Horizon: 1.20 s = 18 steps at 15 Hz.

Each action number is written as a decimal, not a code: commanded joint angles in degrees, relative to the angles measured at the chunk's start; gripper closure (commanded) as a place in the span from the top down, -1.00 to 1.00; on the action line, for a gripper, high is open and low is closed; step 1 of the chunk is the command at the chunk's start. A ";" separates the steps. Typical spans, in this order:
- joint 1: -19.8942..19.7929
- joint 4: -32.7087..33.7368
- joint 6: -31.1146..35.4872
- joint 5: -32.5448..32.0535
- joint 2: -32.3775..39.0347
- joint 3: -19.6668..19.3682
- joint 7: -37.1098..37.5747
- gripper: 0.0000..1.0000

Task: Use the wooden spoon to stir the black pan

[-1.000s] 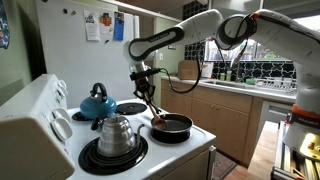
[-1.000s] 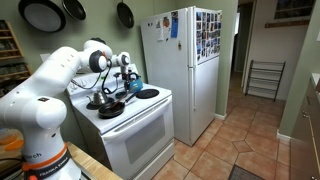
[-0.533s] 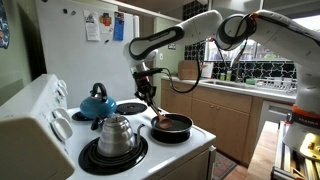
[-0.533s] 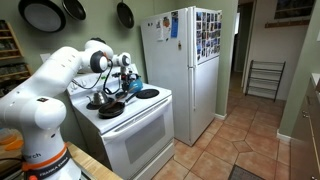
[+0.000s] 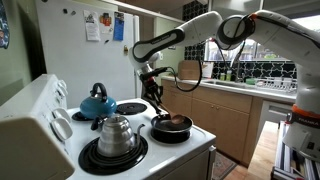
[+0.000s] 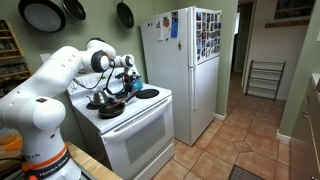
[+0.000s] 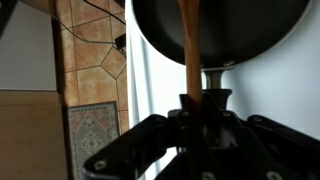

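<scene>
The black pan point(image 5: 173, 126) sits on the front burner of the white stove; it also shows in the wrist view point(image 7: 220, 28) at the top and small in an exterior view point(image 6: 112, 105). My gripper point(image 5: 152, 80) hangs above the pan, shut on the wooden spoon point(image 5: 159, 104), which slants down with its bowl inside the pan. In the wrist view the gripper point(image 7: 196, 112) clamps the spoon's handle point(image 7: 189, 45), which runs straight up into the pan.
A steel kettle point(image 5: 115, 135) stands on the near burner and a blue teapot point(image 5: 97, 102) on the back one. A white fridge point(image 6: 185, 60) stands beside the stove. Kitchen counter and cabinets point(image 5: 235, 105) lie behind the pan.
My gripper has shifted a little to the right with the spoon, and the spoon's bowl has swept across inside the pan. The pan, kettle and teapot have stayed put.
</scene>
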 commanded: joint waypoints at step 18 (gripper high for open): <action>-0.43 -3.33 11.36 -0.13 -0.82 2.82 -7.33 -0.91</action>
